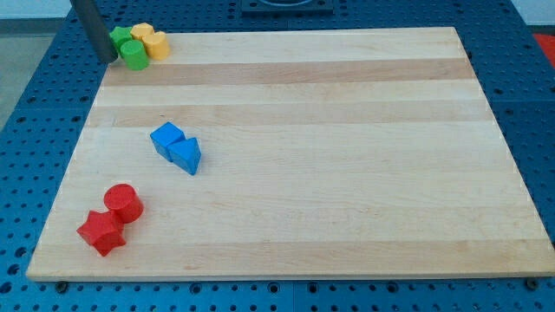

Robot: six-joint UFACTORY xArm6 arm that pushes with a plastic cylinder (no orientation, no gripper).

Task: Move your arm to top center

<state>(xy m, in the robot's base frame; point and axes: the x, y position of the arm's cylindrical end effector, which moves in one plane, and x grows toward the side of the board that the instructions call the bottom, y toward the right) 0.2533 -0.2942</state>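
My tip [109, 59], a bare rod with nothing to open or close, sits at the upper left board [347, 156] corner, just left of the green blocks [127, 48] and yellow blocks [152, 40]. Red cylinder [123, 203] and red star [101, 231] lie lower left; blue blocks [176, 146] left of centre. Top centre lies well to the right.

1 straight dark grey rod, smooth, no markings; my tip [110, 59] plain, blunt.

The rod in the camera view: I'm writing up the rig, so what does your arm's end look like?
Only a short stretch shows: a straight, plain dark grey rod, entering from the view's top edge. No cables, markings or sleeve are visible. My tip ends bluntly at the wooden board's top left corner.
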